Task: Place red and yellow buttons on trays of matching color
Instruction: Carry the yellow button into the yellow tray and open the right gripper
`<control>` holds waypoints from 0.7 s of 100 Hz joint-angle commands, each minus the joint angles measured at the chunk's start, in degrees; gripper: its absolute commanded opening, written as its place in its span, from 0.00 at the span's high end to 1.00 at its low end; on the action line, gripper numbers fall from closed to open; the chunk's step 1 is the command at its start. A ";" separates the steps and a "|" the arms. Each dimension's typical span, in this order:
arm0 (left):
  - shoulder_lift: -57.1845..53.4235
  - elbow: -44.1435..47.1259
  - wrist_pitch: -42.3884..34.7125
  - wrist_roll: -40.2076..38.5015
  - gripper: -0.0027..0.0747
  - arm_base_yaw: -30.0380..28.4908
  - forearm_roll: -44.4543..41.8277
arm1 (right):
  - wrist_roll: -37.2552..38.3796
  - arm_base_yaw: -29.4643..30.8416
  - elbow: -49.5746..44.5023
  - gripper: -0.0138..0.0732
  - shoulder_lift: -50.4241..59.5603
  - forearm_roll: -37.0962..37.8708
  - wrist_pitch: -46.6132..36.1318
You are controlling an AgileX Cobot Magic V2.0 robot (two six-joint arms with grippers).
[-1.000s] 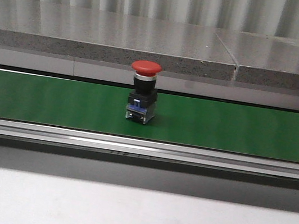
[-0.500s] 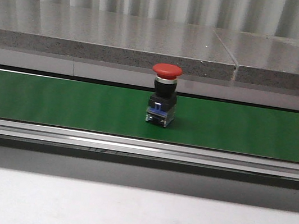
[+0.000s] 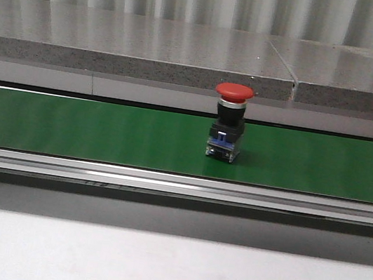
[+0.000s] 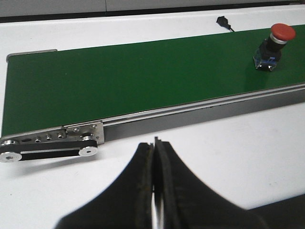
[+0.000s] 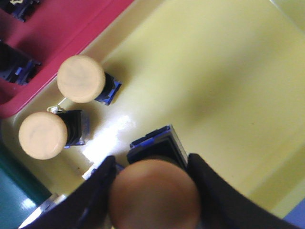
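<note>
- On the green conveyor belt point(image 3: 68, 125): one red mushroom-head push button point(image 3: 229, 122), standing upright on its black body, right of centre in the front view.
- In the yellow plastic tray point(image 5: 228, 71): two yellow-capped buttons point(image 5: 81, 78) lying side by side, plus a third yellow-capped button point(image 5: 153, 194) pinched between the right gripper's point(image 5: 152, 191) jaws over the tray floor.
- Beside it, one red plastic tray point(image 5: 52, 28) holds dark button bodies; count unclear.
- Left gripper point(image 4: 155, 186): jaws pressed together, holding nothing, over the white table point(image 4: 228, 143).

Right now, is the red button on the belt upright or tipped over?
Upright. The red button stands on its base on the green belt, cap on top, in both the front and left wrist views.
</note>
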State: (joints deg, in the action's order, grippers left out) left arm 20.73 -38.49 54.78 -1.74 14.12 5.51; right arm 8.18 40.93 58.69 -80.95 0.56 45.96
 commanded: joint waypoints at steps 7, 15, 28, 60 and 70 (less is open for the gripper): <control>0.44 -1.34 -3.61 0.01 0.99 0.51 0.87 | 0.10 0.49 -2.27 0.65 -0.80 -2.25 -9.35; 0.44 -1.34 -3.61 0.01 0.99 0.51 0.87 | 0.10 0.29 -2.71 0.65 -2.77 -2.84 -10.83; 0.44 -1.34 -3.61 0.01 0.99 0.51 0.87 | 0.18 0.24 -2.71 0.65 -5.88 -2.84 -12.40; 0.44 -1.34 -3.61 0.01 0.99 0.51 0.87 | 0.46 -0.42 -2.71 0.64 -10.36 -3.12 -13.28; 0.44 -1.34 -3.61 0.01 0.99 0.51 0.87 | 0.46 -1.14 -2.71 0.52 -10.36 -3.12 -13.56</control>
State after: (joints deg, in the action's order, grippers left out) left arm 20.73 -38.49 54.78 -1.74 14.12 5.51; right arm 8.48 40.32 54.87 -93.34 -2.39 34.61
